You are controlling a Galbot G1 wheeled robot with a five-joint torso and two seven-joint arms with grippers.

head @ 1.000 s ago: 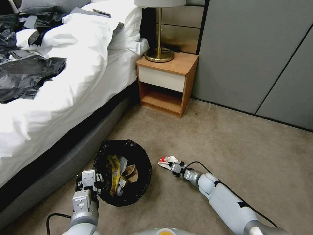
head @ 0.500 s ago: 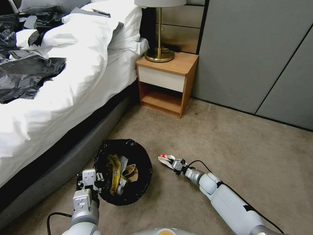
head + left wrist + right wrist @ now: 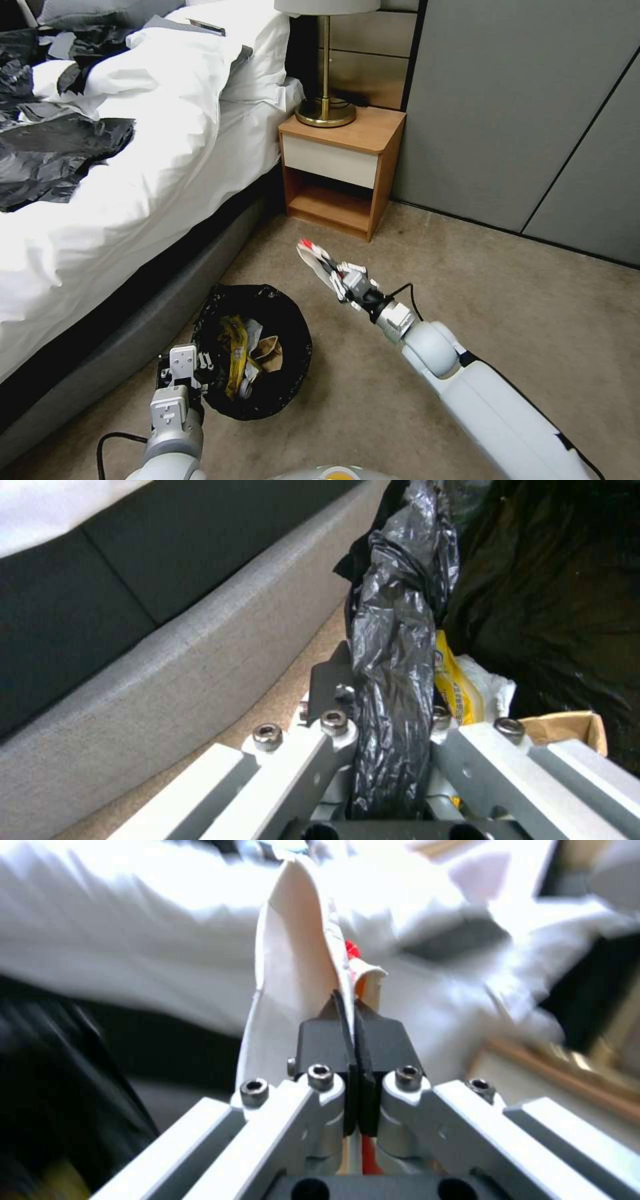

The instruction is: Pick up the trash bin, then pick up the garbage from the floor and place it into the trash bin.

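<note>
So, far left: white bed [image 3: 133, 193] with crumpled black plastic sheets [image 3: 53, 153] lying on the duvet. Left gripper [image 3: 190, 380] sits low by the grey bed base, jaws clamped on the near rim of the trash bin [image 3: 293, 327]; the wrist view shows the bunched black liner [image 3: 393, 645] squeezed between the fingers [image 3: 333, 680]. Bin stands on the beige carpet [image 3: 467, 300] just beside the bed, black bag folded over the rim, white body hidden. Inside: yellow snack wrapper [image 3: 233, 353], white tissue [image 3: 252, 331], brown paper bag [image 3: 269, 352]. Right of the bin, right gripper [image 3: 335, 275] is raised above the carpet, beyond the bin's far edge, jaws pinched tight on the red-and-white packet [image 3: 312, 255], a flat, creased cream-white piece with red at its tip, sticking out past the fingertips toward the wooden nightstand [image 3: 340, 167]. Brass lamp [image 3: 327, 107] on top of that.
</note>
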